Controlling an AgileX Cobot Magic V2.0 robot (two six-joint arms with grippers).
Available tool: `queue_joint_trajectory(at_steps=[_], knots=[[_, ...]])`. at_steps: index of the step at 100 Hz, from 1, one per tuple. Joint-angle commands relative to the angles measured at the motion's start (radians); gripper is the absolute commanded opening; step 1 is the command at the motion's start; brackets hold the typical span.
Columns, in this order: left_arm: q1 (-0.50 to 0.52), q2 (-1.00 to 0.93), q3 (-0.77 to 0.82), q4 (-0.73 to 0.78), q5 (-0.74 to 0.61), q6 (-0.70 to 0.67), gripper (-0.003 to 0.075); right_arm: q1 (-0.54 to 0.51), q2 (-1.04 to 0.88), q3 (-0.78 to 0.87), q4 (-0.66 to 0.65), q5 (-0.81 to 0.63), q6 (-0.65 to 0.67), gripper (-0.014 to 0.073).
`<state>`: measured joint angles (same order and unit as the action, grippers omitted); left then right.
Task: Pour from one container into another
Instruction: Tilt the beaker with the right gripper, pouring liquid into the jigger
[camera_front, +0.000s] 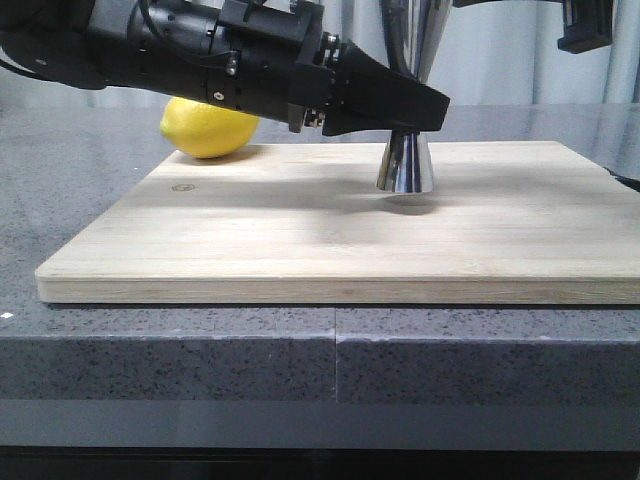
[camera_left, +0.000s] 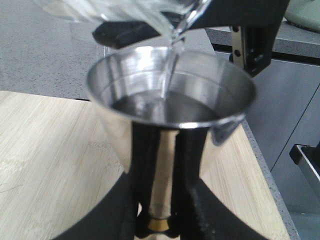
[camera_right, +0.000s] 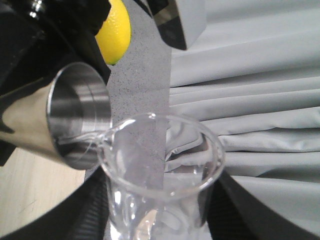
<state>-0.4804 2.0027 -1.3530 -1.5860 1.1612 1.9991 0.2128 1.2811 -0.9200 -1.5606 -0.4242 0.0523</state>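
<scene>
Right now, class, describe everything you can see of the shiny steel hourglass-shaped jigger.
The shiny steel hourglass-shaped jigger is held upright just above the pale wooden cutting board, taller cone up. The left claw grips its thin gold-banded waist. Its polished open cup holds clear liquid, and a thin stream falls in from the tilted clear glass beaker.

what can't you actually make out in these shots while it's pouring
- Front view: the jigger's waist, hidden behind the left gripper; the beaker is out of frame.
- Left wrist view: most of the beaker, cut off by the edge.
- Right wrist view: the right gripper's fingers, blurred behind the glass.
</scene>
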Motion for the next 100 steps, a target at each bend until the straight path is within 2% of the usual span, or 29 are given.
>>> queue_joint_trajectory(at_steps=[1, 100], knots=[[-0.007, -0.069, -0.031, -0.074, 0.059, -0.008, -0.0021, 0.002, -0.035, -0.037, 0.019, 0.001, -0.002, 0.0293], [-0.007, -0.069, -0.031, -0.074, 0.059, -0.008, -0.0021, 0.002, -0.035, -0.037, -0.006, 0.01, -0.002, 0.0293]])
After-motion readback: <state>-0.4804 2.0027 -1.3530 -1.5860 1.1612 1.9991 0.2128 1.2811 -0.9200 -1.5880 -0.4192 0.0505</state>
